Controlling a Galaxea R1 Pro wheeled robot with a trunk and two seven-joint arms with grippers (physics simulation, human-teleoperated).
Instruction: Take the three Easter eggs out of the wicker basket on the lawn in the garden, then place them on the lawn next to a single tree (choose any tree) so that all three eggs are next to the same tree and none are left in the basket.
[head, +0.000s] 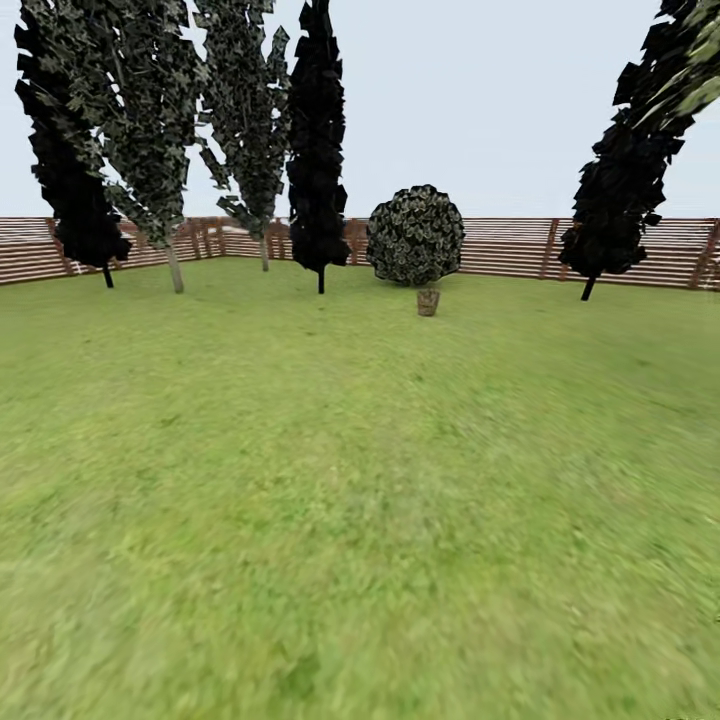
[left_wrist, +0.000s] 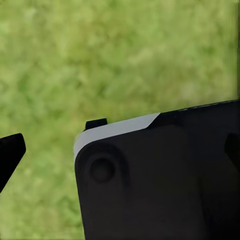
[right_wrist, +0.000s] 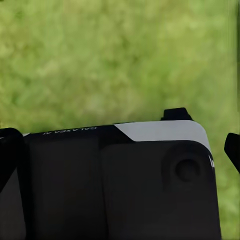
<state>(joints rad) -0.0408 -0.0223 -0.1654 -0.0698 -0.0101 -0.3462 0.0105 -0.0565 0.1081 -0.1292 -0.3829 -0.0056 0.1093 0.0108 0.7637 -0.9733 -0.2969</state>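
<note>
Wicker basket (head: 428, 301): centre-right of frame, far across lawn (head: 330, 500), before round bush (head: 415, 236) (eggs too small to see). Robot presumably approaching. Both pincers: spread undeterminable.

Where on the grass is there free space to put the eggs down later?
The lawn is bare from the camera up to the wicker basket. Grass is also open between the grey-trunked tree and the dark cone tree. It is open too where the basket stands by the round bush.

Slatted brown fence (head: 620, 250), dark cone-shaped trees (head: 317, 140), pale sky (head: 480, 90).
</note>
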